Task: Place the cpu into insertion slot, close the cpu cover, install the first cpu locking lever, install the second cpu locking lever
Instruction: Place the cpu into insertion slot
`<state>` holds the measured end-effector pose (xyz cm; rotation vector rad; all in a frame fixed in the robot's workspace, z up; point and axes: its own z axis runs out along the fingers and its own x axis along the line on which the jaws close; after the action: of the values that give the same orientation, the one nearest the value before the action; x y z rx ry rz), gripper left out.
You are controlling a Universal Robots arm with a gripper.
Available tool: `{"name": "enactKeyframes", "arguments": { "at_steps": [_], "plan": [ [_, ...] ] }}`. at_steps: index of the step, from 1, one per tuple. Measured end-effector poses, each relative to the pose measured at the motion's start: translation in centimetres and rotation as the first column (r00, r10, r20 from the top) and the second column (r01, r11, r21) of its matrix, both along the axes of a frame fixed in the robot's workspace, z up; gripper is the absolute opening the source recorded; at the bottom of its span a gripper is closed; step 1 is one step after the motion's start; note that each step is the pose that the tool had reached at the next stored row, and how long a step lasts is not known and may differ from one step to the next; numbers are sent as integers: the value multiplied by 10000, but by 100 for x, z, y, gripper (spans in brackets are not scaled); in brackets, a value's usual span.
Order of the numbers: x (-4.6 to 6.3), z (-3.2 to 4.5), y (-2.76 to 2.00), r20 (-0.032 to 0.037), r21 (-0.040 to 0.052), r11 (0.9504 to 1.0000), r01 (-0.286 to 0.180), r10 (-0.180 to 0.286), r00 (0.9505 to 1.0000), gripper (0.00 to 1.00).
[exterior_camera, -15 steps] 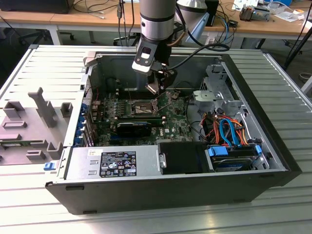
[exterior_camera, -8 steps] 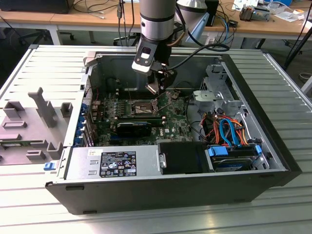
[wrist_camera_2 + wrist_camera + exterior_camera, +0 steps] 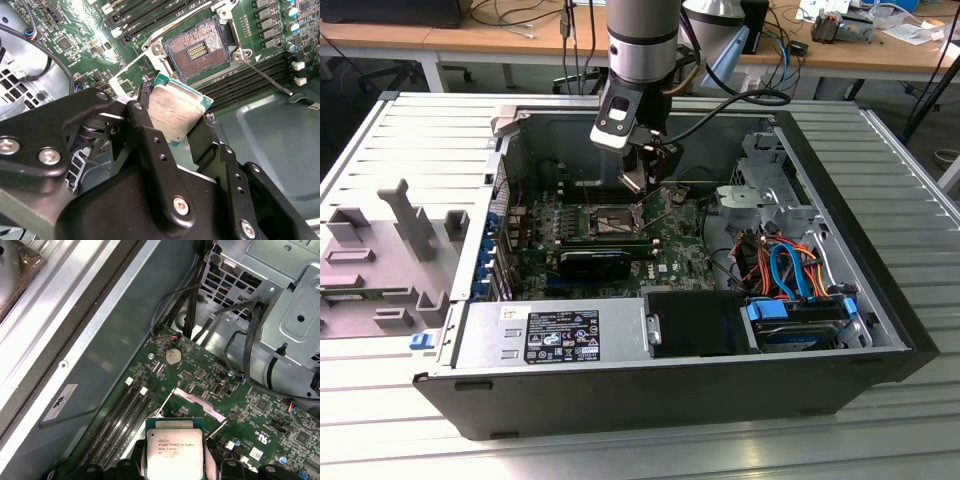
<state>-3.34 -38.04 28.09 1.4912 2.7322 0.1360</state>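
My gripper (image 3: 646,186) hangs inside the open computer case, just above the green motherboard (image 3: 670,250). It is shut on the cpu (image 3: 176,111), a small square chip with a silver-grey top, pinched at two opposite edges by the black fingers (image 3: 145,130). The cpu (image 3: 174,451) is in the air, tilted, beside and above the insertion slot (image 3: 196,50). The slot (image 3: 610,222) lies open, with its contact field bare. The cpu cover (image 3: 197,403) stands swung up from the socket as a thin silvery frame. A thin locking lever (image 3: 265,76) sticks out beside the socket, unlatched.
Long black memory slots (image 3: 245,75) run next to the socket. A black card (image 3: 595,262) crosses the board nearer the front. The power supply (image 3: 550,335), a drive cage (image 3: 770,190) and coloured cables (image 3: 785,270) crowd the case. A grey fixture (image 3: 400,250) sits outside it.
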Motion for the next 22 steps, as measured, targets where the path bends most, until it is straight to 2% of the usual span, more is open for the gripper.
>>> {"name": "enactKeyframes", "arguments": {
  "at_steps": [22],
  "plan": [
    [0,-3,0,0,0,9999,121,-121,9999,55]
  ]
}}
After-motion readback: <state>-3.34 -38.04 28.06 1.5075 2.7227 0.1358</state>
